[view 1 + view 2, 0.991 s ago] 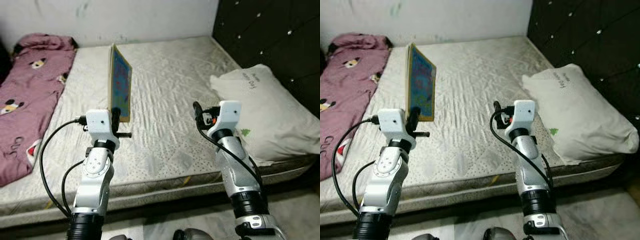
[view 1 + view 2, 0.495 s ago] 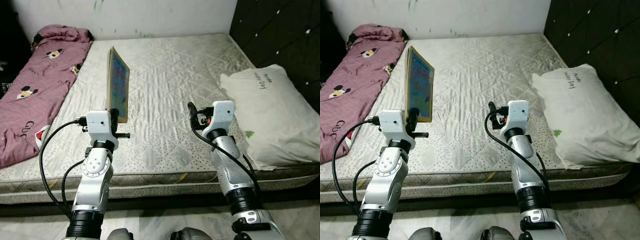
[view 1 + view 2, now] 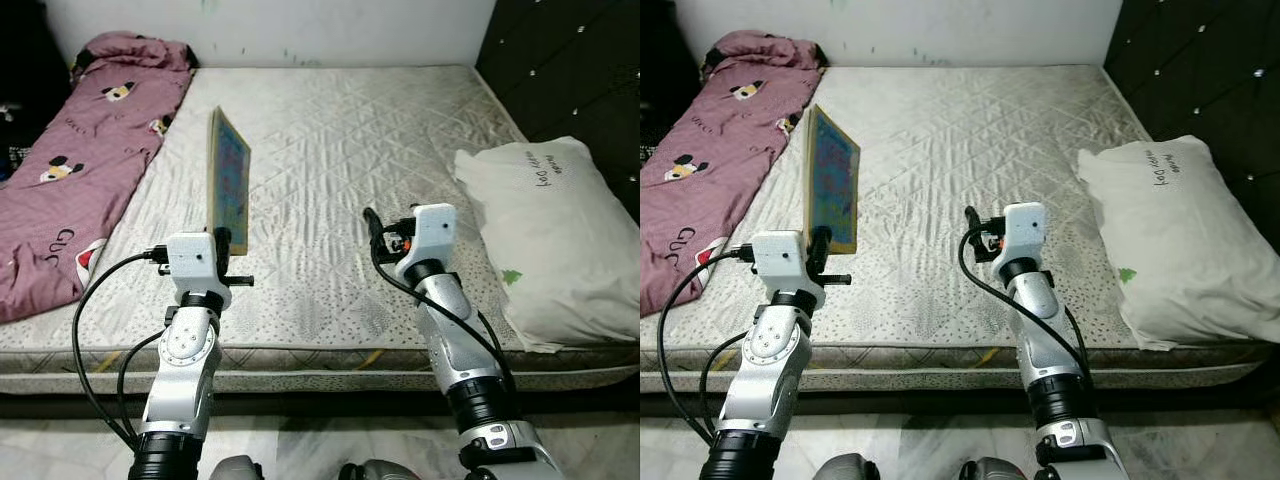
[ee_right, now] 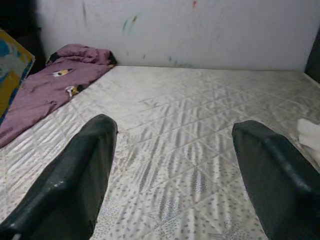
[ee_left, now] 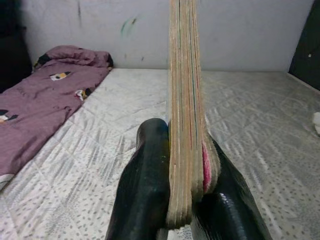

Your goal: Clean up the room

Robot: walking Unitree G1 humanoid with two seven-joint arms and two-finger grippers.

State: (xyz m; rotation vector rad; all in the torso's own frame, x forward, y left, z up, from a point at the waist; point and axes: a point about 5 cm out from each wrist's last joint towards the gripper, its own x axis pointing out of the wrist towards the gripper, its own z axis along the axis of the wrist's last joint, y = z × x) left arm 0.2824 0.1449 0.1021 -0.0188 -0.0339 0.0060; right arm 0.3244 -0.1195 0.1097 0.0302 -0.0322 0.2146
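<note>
— What have the jaws of the left gripper got?

— They are closed on the lower edge of a thin, flat board book with a bright blue-and-yellow cover. In the left wrist view one black finger presses each face, and the stack of pages runs straight up between them.

— So which way does it lie?

— It stands on edge, long axis upright, rising from the jaws over the near half of the quilted grey-white mattress. Its cover faces the robot's right, and it looks to be held clear of the bed.

— And the right gripper?

— Wide apart and holding nothing, hovering over the bed's near edge, well apart from the book. The left arm alone carries the load.

— What lies further out?

— A mauve blanket printed with cartoon mice along the left side, and a white pillow on the right by the dark tufted headboard.

— The next move?

— Probably carrying the book off; the tall panel could swing on such a low grip.
</note>
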